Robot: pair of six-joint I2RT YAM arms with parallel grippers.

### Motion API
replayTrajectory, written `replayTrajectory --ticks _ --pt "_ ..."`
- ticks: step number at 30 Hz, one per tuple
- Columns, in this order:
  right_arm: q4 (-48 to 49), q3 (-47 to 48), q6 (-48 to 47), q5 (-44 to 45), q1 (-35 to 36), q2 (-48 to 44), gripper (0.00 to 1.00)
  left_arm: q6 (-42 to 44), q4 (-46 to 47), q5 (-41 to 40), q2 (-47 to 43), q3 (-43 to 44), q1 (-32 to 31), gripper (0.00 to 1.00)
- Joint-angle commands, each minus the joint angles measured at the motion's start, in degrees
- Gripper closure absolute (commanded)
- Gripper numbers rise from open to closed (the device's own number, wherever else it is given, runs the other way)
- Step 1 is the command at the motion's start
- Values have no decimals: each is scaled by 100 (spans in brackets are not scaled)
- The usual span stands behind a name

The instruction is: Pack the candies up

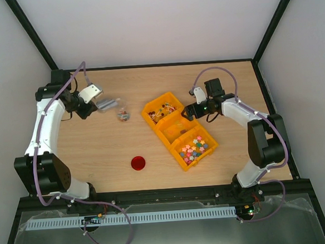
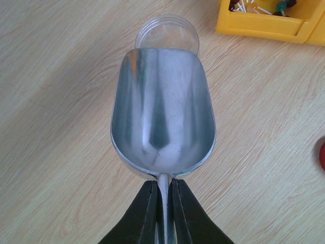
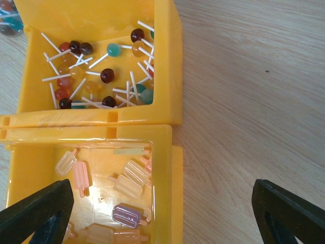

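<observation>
My left tool (image 2: 163, 190) is clamped on the handle of the shiny metal scoop (image 2: 162, 117), its empty bowl reaching the small clear plastic jar (image 2: 167, 33). My right tool (image 3: 162, 213) hangs wide apart, holding nothing, over the yellow plastic bin row (image 1: 180, 161). The pastel candies (image 1: 193, 149) lie in its nearest compartment. I judge I'm between scoops: next I must carry the scoop there and dig.

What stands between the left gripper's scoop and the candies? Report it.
The clear jar sits just past the tip of the scoop in the left gripper, and the middle bin lies across the straight line to the candies. The open right gripper hovers over that bin.
</observation>
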Motion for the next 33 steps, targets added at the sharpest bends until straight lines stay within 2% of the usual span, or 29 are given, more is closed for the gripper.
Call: replayTrajectory --ticks 1,7,11,16,25,33 --pt "-399 95 -127 -130 -28 -48 4 264 -112 258 -167 25 -14 98" --pt "-514 30 -174 -162 -28 -129 6 869 445 883 -919 -595 -14 98" --pt "-553 -2 -168 -206 -37 -165 8 860 831 968 -1277 -977 -75 98" --pt "-843 37 -293 -228 -58 -229 10 822 905 1174 -1342 -986 -162 98" --pt "-1606 -136 -636 -400 -225 -574 21 187 708 946 -1173 -1057 -1208 98" --pt "-1054 -516 261 -481 -195 -673 34 -518 729 667 -873 -1129 -2031 98"
